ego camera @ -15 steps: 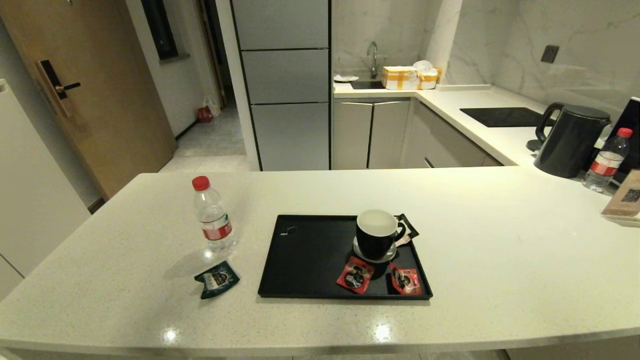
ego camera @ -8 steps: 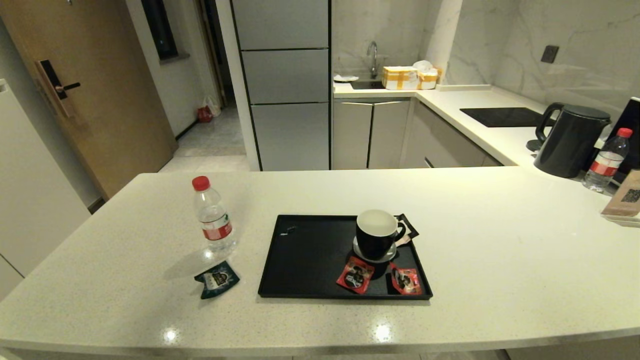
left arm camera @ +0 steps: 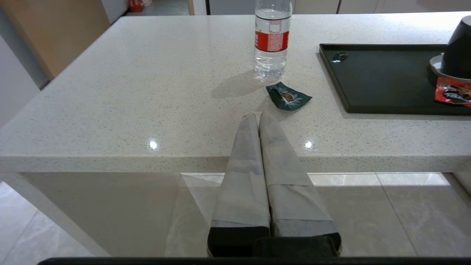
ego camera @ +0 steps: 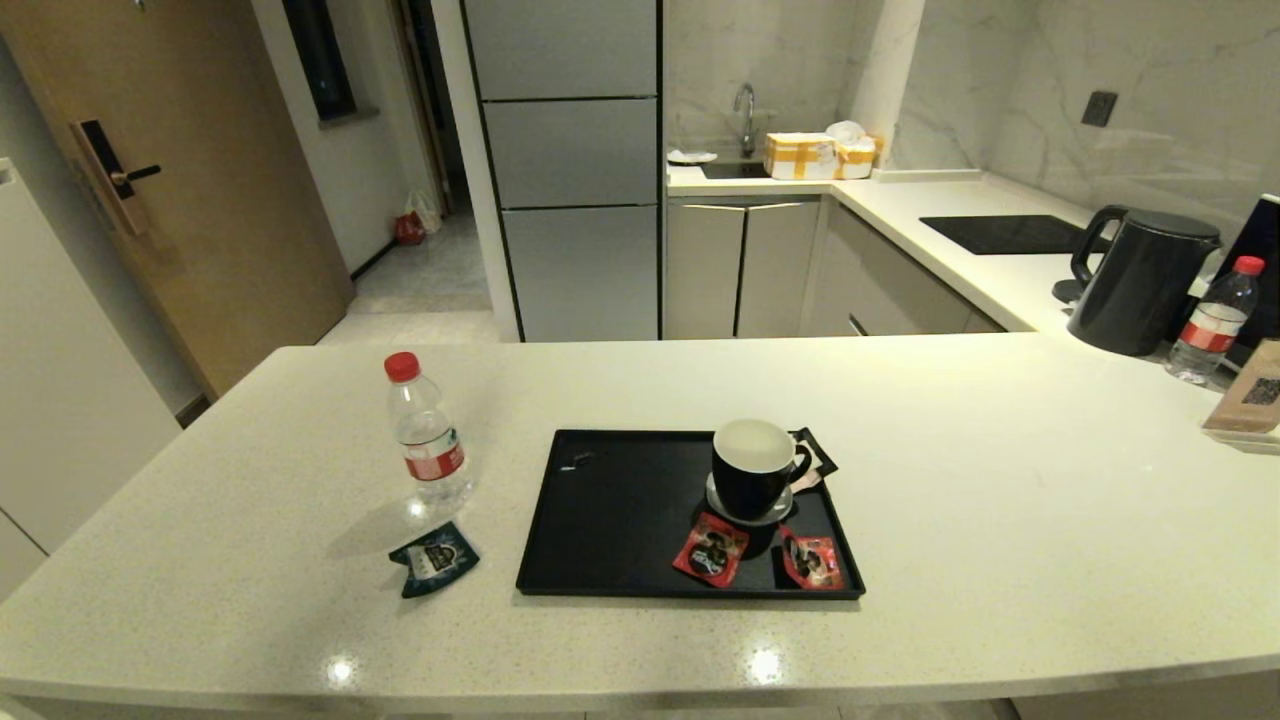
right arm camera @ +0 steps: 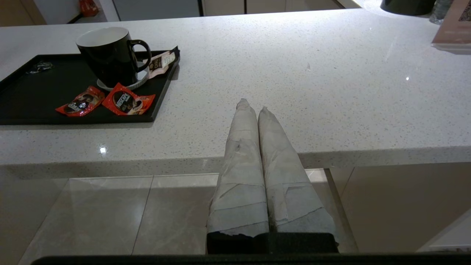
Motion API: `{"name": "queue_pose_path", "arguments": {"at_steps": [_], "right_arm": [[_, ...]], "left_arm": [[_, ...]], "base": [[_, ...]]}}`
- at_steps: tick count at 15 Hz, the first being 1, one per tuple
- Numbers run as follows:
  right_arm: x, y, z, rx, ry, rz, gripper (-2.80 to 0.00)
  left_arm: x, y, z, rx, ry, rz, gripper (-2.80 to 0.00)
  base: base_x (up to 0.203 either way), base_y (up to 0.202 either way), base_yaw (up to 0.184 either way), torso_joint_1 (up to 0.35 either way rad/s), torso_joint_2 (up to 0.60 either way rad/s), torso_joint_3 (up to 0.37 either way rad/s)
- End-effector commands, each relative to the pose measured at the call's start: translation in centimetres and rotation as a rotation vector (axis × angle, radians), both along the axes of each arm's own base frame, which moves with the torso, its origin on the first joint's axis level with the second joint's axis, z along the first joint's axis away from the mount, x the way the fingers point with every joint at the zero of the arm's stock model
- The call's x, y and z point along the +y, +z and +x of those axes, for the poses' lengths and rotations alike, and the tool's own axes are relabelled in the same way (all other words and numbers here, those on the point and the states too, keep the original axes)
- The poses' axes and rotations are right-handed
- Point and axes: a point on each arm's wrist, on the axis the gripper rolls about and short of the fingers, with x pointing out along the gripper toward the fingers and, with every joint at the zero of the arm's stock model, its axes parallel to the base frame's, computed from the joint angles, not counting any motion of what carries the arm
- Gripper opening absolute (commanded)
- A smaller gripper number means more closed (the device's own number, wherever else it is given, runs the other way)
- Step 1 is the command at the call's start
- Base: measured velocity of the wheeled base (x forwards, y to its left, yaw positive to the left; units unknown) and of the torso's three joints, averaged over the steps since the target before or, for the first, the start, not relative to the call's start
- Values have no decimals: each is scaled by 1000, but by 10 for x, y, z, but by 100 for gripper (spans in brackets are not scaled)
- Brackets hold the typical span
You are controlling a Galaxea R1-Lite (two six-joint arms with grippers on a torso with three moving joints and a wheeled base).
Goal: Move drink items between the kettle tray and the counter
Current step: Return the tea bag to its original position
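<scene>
**Bottle and sachet wait beside the tray**

A small clear plastic water bottle with red cap and red label (ego camera: 424, 432) stands upright on the off-white speckled stone desk (ego camera: 1000, 500), left of the flat black rectangular kettle tray (ego camera: 610, 510). A dark teal-blue flat sachet (ego camera: 433, 558) lies just in front of the bottle. The bottle looks light, smooth and slippery, best gripped around its labelled waist; the thin, limp sachet likely needs an edge pinch. Left end effector (left arm camera: 257, 117) and right end effector (right arm camera: 254, 103), fingers pressed together, point forward, held level at the desk's near edge.
</scene>
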Motion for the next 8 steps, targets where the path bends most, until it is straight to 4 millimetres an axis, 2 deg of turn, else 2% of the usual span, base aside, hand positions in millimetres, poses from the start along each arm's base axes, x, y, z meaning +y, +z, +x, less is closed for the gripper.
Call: {"name": "queue_pose_path", "arguments": {"at_steps": [1, 6, 7, 8], "right_arm": [[0, 0, 0, 1, 0, 0, -280], [0, 0, 0, 1, 0, 0, -280], [0, 0, 0, 1, 0, 0, -280], [0, 0, 0, 1, 0, 1, -280]], "left_arm": [[0, 0, 0, 3, 2, 2, -280], [0, 7, -2, 15, -4, 45, -280], [0, 11, -3, 63, -8, 39, -280], [0, 25, -4, 122, -11, 31, -280]], "base": [[0, 0, 0, 0, 0, 0], [0, 0, 0, 0, 0, 0], [0, 0, 0, 0, 0, 0], [0, 0, 0, 0, 0, 0]]}}
